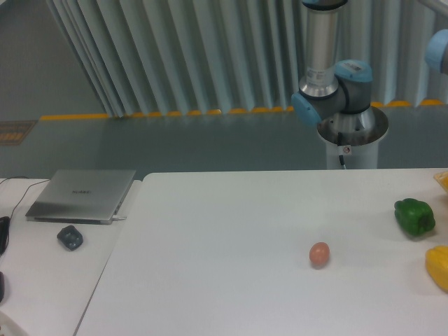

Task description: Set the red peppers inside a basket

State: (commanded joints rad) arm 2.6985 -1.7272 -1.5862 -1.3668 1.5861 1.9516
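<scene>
While the red pepper and the basket named in the task lie outside the frame, neither can be located, and the gripper is likewise out of view, so its grasp cannot be told. Items recorded, working outward:

Robot arm (pixel 323 56): silver upright link with blue-capped joints, rising from a metal pedestal (pixel 352 136) behind the far edge of the white table (pixel 231 231), toward the right. A second blue joint cap (pixel 439 50) shows at the upper right border of the view.

Brown egg (pixel 319 254): alone on the surface, right of centre, nearer the front edge than the far one.

Green bell pepper (pixel 414 216): near the right edge, well apart from the egg.

Yellow pepper (pixel 439 267): at the right edge, cut off by the frame, just in front of the green one.

Closed grey laptop (pixel 82 195): on an adjoining surface beyond the table's left edge, cable attached.

Small dark object (pixel 70 237): just in front of the laptop; kind not discernible.

Backdrop: pale pleated curtain (pixel 175 56) above a floor strip marked in yellow.
</scene>
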